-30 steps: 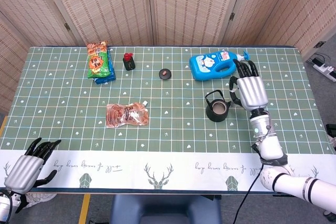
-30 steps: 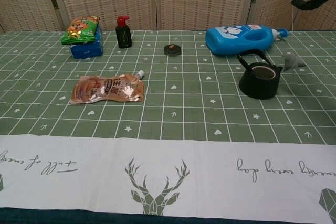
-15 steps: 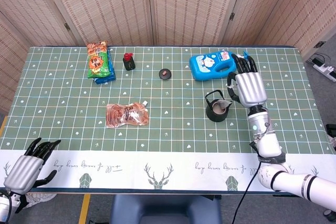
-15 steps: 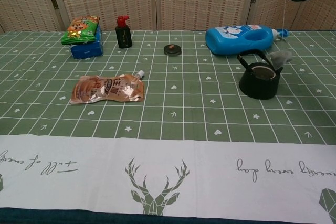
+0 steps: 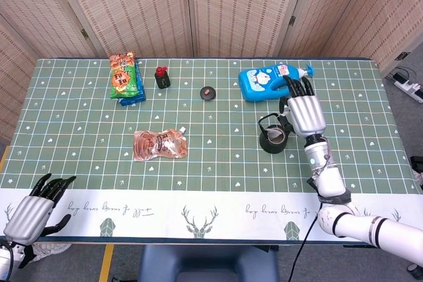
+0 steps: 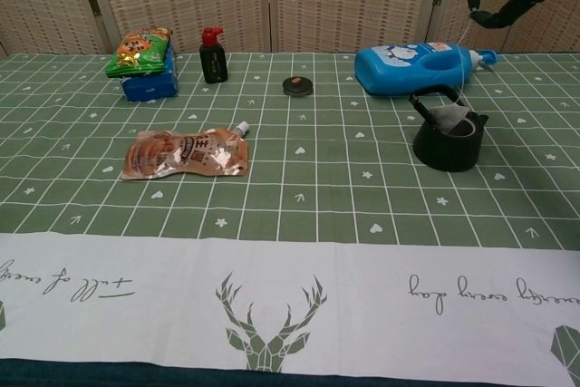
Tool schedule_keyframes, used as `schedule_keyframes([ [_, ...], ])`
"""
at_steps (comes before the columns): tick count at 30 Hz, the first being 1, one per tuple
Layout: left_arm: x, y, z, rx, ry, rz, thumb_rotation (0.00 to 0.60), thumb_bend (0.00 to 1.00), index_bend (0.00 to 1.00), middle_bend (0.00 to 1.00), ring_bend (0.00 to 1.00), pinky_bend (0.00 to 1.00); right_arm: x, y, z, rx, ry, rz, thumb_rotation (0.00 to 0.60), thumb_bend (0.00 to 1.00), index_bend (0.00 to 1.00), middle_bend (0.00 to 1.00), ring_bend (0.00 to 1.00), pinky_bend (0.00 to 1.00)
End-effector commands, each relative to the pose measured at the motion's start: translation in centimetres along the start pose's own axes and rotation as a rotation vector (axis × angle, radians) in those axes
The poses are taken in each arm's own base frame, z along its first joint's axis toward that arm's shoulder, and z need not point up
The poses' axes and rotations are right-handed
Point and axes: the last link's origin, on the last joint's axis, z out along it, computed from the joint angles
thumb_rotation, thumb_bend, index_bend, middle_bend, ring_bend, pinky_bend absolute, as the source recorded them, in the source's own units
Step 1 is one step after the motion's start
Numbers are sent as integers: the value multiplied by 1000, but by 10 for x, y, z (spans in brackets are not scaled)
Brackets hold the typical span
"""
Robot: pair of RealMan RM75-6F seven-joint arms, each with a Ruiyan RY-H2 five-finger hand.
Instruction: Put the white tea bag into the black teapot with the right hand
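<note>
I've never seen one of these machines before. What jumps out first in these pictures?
Most striking is the silvery right hand raised over the black teapot on the table's right side, dangling a white tea bag on a string at the pot's mouth. Behind it lies a bright blue bottle. The left hand waits at the near left corner.

Both the right hand (image 5: pixel 305 111) and left hand (image 5: pixel 30 216) have silver-grey backs, black fingers and white forearms.

The white tea bag (image 6: pixel 450 118) dangles on its string from my right robot hand (image 5: pixel 302 111), its lower end inside the teapot's mouth. The black teapot (image 6: pixel 446 141) stands upright, lidless, just in front of the blue bottle (image 6: pixel 417 66).
</note>
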Motion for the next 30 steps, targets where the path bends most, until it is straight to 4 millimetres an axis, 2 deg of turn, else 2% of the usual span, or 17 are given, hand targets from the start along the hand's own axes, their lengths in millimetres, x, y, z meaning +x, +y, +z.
schedule_keyframes([
  [1, 0, 0, 0, -1, 0, 2, 600, 319, 0, 139, 106, 15, -6, 5, -4, -3, -13, -9, 600, 429, 773, 83, 94, 0],
  [6, -2, 2, 0, -6, -6, 5, 600, 319, 0, 139, 106, 15, -20, 14, -14, 0, -60, -35, 600, 428, 782, 83, 89, 0],
  [12, -4, 5, -1, -17, -10, 13, 600, 319, 0, 139, 106, 16, -21, 21, -30, 24, -61, -35, 600, 428, 787, 83, 88, 0],
  [22, -4, 7, -1, -15, -7, 16, 600, 319, 0, 139, 106, 16, -19, 10, -60, 123, -83, -89, 600, 429, 764, 71, 58, 0],
  [24, -4, 6, -1, -12, -7, 14, 600, 319, 0, 139, 106, 16, -21, 10, -71, 130, -116, -137, 600, 429, 683, 42, 41, 0],
  [26, -4, 7, -1, -15, -6, 13, 600, 319, 0, 139, 106, 15, -22, 12, -80, 120, -169, -189, 600, 429, 486, 8, 14, 0],
  [28, -4, 7, -2, -18, -7, 15, 600, 319, 0, 139, 106, 15, -22, 11, -88, 103, -218, -230, 600, 428, 223, 0, 0, 0],
  [30, -5, 7, -2, -18, -8, 17, 600, 319, 0, 139, 106, 15, -20, 8, -91, 88, -239, -255, 600, 428, 82, 0, 0, 0],
])
